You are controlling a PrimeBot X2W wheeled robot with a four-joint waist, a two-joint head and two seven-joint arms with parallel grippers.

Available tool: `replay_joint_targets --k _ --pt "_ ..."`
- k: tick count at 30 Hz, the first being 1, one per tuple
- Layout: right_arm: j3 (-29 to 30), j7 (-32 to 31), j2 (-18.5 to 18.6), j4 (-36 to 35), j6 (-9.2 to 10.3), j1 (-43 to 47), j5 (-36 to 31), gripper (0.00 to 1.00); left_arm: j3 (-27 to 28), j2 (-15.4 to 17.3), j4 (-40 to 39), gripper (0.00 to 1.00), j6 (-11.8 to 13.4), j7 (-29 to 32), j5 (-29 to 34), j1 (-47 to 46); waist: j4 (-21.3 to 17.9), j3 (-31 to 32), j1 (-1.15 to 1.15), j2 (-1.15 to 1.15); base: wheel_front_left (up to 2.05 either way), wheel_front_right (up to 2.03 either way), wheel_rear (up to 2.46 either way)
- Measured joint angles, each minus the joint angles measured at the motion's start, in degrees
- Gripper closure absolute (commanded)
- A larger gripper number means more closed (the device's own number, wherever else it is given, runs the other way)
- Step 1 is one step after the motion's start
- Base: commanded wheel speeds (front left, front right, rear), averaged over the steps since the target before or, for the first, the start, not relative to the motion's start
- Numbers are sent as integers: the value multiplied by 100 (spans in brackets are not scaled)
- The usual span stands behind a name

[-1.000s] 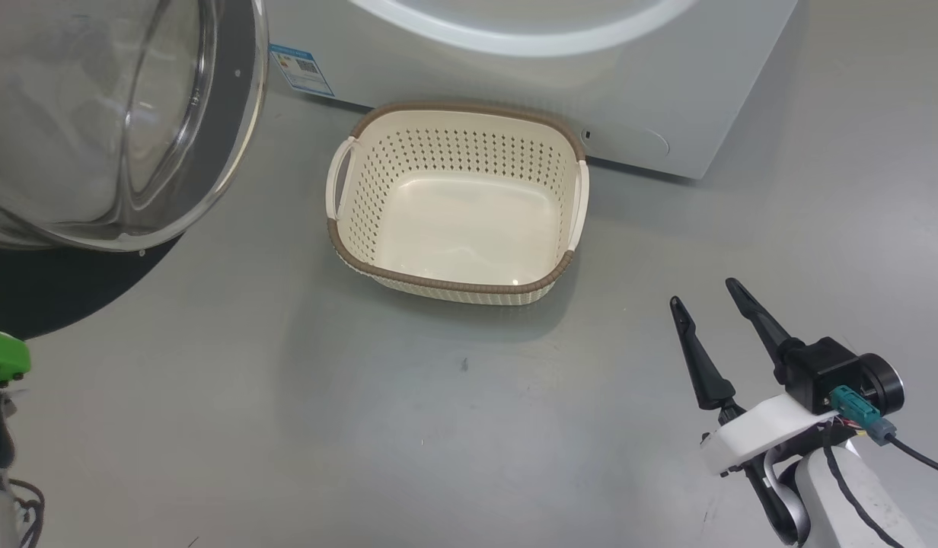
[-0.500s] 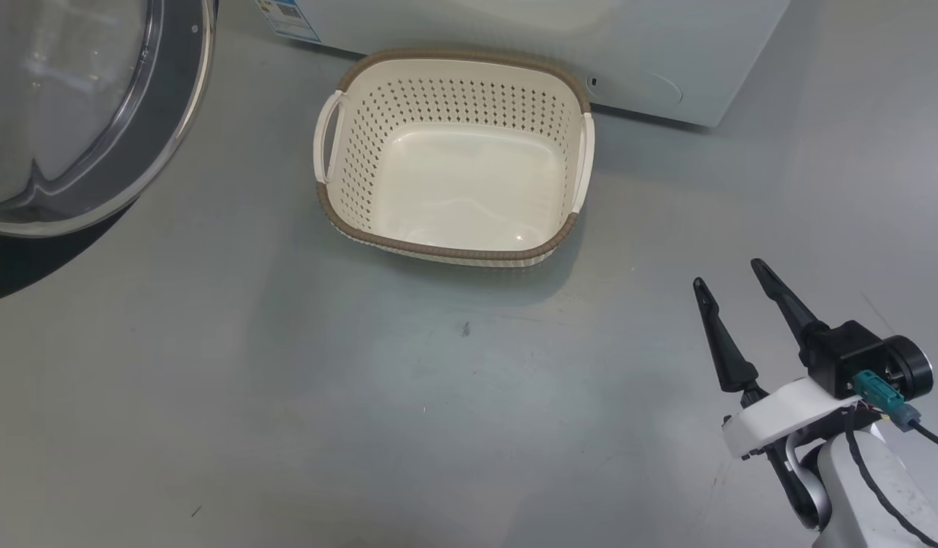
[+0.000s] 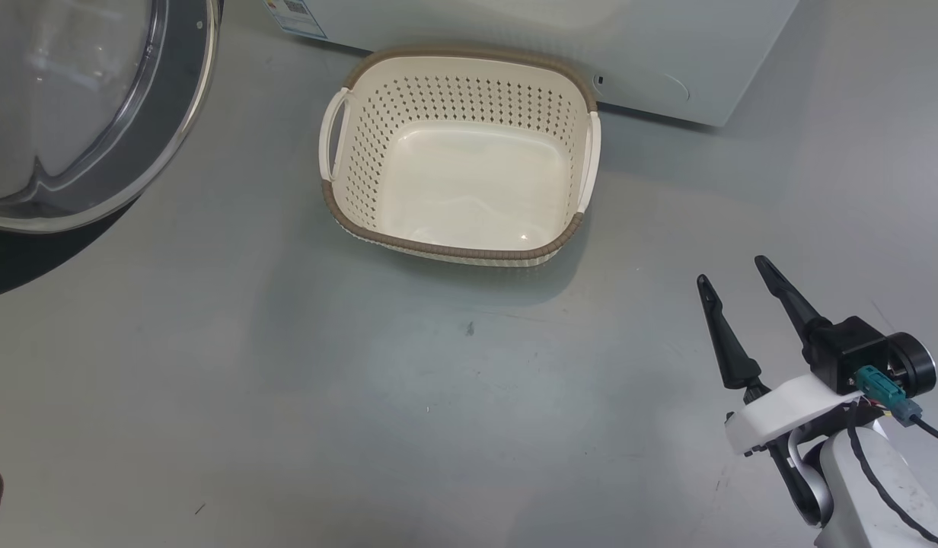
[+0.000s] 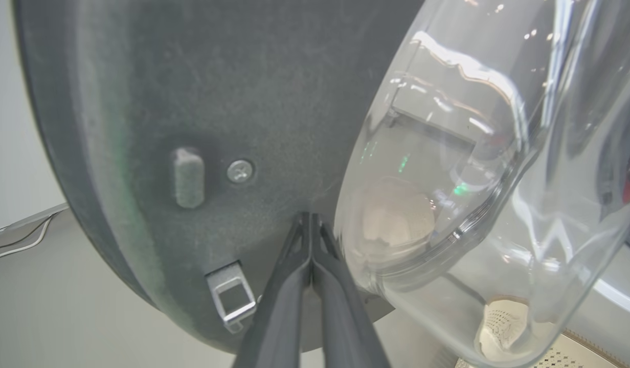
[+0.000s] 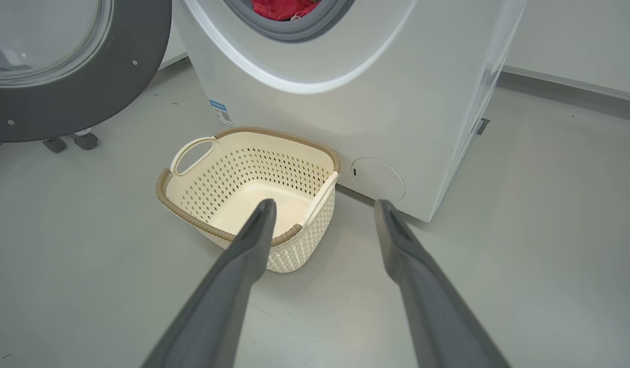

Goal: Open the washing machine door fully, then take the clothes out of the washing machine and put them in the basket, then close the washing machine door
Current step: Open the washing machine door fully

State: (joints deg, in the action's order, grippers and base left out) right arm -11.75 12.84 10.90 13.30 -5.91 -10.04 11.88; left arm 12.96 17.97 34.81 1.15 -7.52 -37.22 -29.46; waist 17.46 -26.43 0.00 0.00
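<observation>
The washing machine door (image 3: 181,114) stands swung open at the upper left, black rim around a clear glass bowl. My left gripper (image 4: 307,219) is shut, its tips against the door's dark inner face (image 4: 192,102) beside the glass bowl (image 4: 473,179), above the metal latch (image 4: 232,299). The empty cream basket (image 3: 454,251) sits on the floor in front of the white washing machine (image 3: 667,46). Red clothes (image 5: 282,7) show inside the machine's opening. My right gripper (image 3: 731,271) hovers open to the right of the basket (image 5: 192,217), nothing between its fingers (image 5: 243,266).
Bare grey floor spreads in front of and to the right of the basket. Small castor wheels (image 5: 69,143) stand on the floor under the open door. A blue label (image 3: 294,15) and a round cover (image 5: 377,179) mark the machine's front.
The head camera has moved, shifting the whole picture. Against the basket, the door's edge now lies farther left. My left arm's green part has left the head view. The right gripper stays open.
</observation>
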Motion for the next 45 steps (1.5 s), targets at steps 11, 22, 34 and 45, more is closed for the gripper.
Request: replay_joint_targets --k 11,22,34,45 --pt "-87 59 -191 227 -3 0 10 0 -479 12 199 100 -148 -270 470 2 -14 405 0 0 0 0 0" --pt "-94 111 -416 526 -8 10 199 0 -1038 -196 133 100 -382 -399 881 281 -168 1070 0 0 0 0 0" --pt "-5 118 -566 613 -8 189 375 0 -1312 -245 -257 100 -505 -526 1096 873 -624 1672 0 0 0 0 0" --pt "94 119 -593 421 -1 252 374 0 -1567 -536 -802 100 -583 -617 1161 1343 -1251 2023 0 0 0 0 0"
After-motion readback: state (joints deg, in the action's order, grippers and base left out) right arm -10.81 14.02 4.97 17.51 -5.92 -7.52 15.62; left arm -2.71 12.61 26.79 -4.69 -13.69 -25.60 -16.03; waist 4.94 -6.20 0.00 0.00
